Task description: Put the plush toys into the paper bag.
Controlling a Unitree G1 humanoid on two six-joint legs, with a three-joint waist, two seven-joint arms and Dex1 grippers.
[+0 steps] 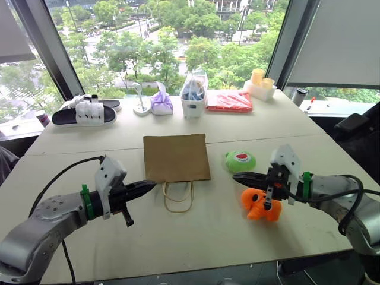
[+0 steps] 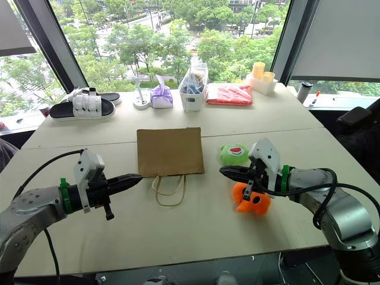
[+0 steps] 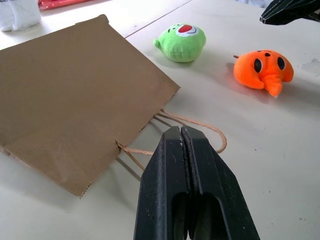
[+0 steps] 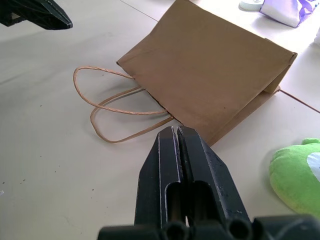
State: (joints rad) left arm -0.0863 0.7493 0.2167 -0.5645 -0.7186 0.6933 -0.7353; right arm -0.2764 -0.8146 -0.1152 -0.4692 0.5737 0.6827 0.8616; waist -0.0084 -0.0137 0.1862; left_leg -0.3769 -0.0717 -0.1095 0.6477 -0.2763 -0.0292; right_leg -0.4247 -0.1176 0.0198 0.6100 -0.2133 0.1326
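The right gripper (image 1: pixel 237 175), fingers pressed together and empty, is poised above the orange plush toy with black eyes (image 1: pixel 261 205). Just beyond lies the round green plush toy (image 1: pixel 240 161). The flat brown paper bag (image 1: pixel 176 157) lies leftward, handles toward the robot, near the equally closed, empty left gripper (image 1: pixel 151 185).

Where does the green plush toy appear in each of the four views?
Left eye: green plush toy, right of the paper bag.
Right eye: right of the bag.
Left wrist: beyond the bag's corner.
Right wrist: partly cut off at the edge.
Shared landmark: the paper bag.
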